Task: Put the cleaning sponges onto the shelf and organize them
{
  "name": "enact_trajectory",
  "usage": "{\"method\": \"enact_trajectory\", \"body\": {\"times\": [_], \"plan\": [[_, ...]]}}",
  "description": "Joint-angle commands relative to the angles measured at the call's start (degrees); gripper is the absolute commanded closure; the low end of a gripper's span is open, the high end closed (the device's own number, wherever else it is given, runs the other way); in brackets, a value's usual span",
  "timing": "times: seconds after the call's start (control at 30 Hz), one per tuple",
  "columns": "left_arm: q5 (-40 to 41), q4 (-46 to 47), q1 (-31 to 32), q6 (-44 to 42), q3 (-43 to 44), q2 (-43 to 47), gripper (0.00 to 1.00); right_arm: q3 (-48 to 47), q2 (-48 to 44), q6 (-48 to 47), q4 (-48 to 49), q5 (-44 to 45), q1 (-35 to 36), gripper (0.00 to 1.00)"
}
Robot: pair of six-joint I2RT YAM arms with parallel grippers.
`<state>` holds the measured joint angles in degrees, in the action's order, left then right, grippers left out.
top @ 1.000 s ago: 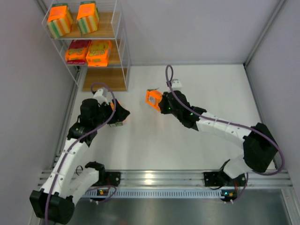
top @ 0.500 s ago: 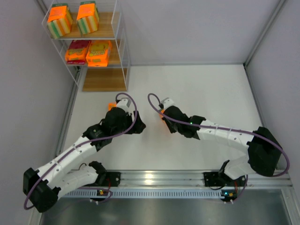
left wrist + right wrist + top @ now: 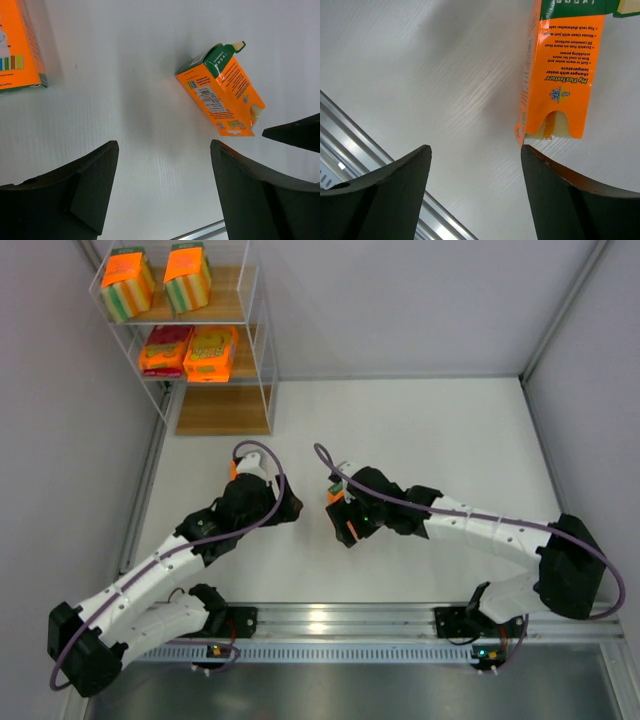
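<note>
On the white table, an orange cleaning sponge pack (image 3: 347, 530) (image 3: 220, 97) (image 3: 562, 75) lies flat, its green end pointing away. My right gripper (image 3: 338, 512) (image 3: 475, 150) is open, one fingertip at the pack's near edge and nothing between the fingers. My left gripper (image 3: 288, 510) (image 3: 164, 147) is also open and empty, a little short of that pack. A second orange pack (image 3: 235, 468) (image 3: 15, 45) lies behind the left arm, partly hidden. The shelf (image 3: 225, 410) stands far left with two blocky packs (image 3: 128, 282) on the top board and two flat packs (image 3: 211, 352) on the middle one.
The bottom board of the shelf is bare. An aluminium rail (image 3: 330, 620) (image 3: 350, 135) runs along the near table edge in front of both grippers. Grey walls close the table on the left, back and right.
The right arm came down and toward the near edge with the pack, then opened, so the pack now lies on the table. The left arm swung right toward the middle.
</note>
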<state>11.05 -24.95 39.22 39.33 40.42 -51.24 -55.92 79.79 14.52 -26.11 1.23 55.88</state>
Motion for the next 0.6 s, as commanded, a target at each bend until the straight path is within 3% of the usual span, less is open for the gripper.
{"method": "enact_trajectory", "body": {"times": [0.0,0.17,0.3,0.4,0.57], "plan": [[0.9,0.3,0.2,2.9,-0.9,1.1,0.2,-3.5,-4.5,5.2,-3.0,-1.9,1.2,0.25],[-0.5,0.3,0.7,4.5,-1.0,-1.9,0.23,-5.6,-12.4,8.8,-4.1,-3.3,-5.4,0.11],[7.9,0.4,9.3,9.2,2.1,-7.6,0.22,-1.4,-13.8,10.3,0.5,-4.2,-13.6,0.07],[13.7,0.6,14.7,13.7,3.8,-11.7,0.22,3.4,-10.6,14.2,5.5,-6.8,-20.8,0.12],[17.5,1.4,16.1,18.0,2.2,-15.9,0.27,7.4,-3.9,17.7,16.3,-4.1,-22.1,0.28]]}}
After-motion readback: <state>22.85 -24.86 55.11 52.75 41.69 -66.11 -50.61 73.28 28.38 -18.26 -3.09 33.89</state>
